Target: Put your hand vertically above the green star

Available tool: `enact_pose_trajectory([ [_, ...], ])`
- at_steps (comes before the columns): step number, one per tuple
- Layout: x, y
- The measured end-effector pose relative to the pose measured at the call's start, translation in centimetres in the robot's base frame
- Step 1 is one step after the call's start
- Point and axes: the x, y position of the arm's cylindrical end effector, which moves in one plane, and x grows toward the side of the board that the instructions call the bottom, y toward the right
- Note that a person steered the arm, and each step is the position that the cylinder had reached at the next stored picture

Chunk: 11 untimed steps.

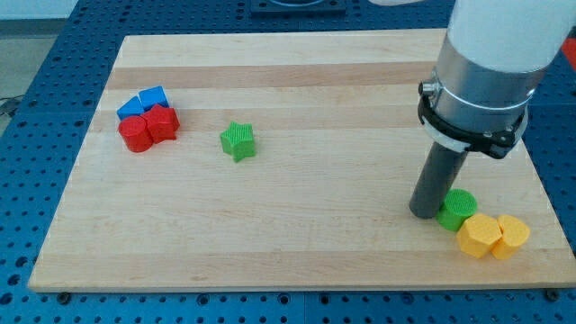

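The green star (238, 140) lies alone on the wooden board (297, 81), left of centre. My tip (425, 214) rests on the board far to the star's right, at the view's lower right. It stands right beside a green round block (458, 209), on that block's left side.
Two yellow blocks (481, 236) (511, 237) sit just below and to the right of the green round block, near the board's bottom right corner. At the view's left, two blue blocks (132, 107) (154, 96) and two red blocks (138, 133) (163, 122) form a tight cluster.
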Motion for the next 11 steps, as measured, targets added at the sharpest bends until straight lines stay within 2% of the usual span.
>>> enact_pose_trajectory([
  [1, 0.0, 0.0],
  [2, -4.5, -2.8],
  [4, -12.9, -12.7],
  [6, -15.7, -14.5],
  [7, -20.0, -16.6],
  [8, -20.9, -21.4],
  [11, -17.9, -28.9],
])
